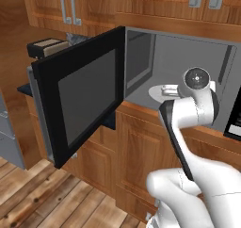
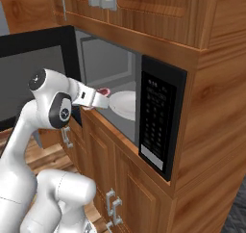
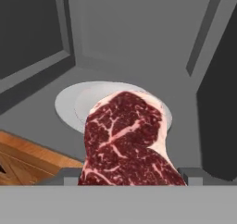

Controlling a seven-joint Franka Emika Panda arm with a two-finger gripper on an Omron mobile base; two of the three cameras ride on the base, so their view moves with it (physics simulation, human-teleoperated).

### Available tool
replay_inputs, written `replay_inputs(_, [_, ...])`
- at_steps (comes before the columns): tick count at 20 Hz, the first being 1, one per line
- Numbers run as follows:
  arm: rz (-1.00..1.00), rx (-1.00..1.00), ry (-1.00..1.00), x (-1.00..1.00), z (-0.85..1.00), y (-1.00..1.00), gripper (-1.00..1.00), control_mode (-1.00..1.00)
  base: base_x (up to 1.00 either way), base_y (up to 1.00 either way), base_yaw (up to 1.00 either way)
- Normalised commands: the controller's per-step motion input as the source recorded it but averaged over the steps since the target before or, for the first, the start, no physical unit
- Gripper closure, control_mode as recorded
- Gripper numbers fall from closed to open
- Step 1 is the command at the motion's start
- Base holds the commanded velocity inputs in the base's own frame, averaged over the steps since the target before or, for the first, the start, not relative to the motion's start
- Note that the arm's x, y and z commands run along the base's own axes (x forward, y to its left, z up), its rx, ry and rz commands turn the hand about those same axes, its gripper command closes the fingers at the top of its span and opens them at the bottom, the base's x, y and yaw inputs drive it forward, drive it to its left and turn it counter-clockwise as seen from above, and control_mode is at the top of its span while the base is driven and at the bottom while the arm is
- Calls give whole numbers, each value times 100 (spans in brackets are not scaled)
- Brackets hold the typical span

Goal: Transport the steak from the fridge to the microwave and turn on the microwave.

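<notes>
Gripper (image 2: pixel 103 98) jaws clamp the steak (image 3: pixel 127 142) at the front edge of the open microwave (image 1: pixel 188 62) cavity, just short of its white turntable plate (image 3: pixel 67 105). Swung-open door (image 1: pixel 80 97) stands left; black control panel (image 2: pixel 156 119) right.

The steak (image 3: pixel 127 142) is raw, dark red meat with pale marbling, slightly glossy. The microwave (image 1: pixel 155 57) cavity looks matt grey metal, its door (image 1: pixel 82 97) black-framed dark glass. The cupboards (image 2: pixel 158 13), upper frame, are varnished wood. The turntable plate (image 3: pixel 69 105) is smooth white.
</notes>
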Motion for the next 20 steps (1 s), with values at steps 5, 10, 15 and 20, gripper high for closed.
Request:
replay_inputs(5, [0, 0, 1, 30, -20, -33, 100, -100, 0, 0, 0])
replay_inputs(10, [0, 0, 5, 37, -19, -19, 100, -100, 0, 0, 0])
replay_inputs(15, [0, 1, 7, 43, -12, -21, 100, -100, 0, 0, 0])
replay_inputs(20, [0, 1, 9, 48, -18, -21, 100, -100, 0, 0, 0])
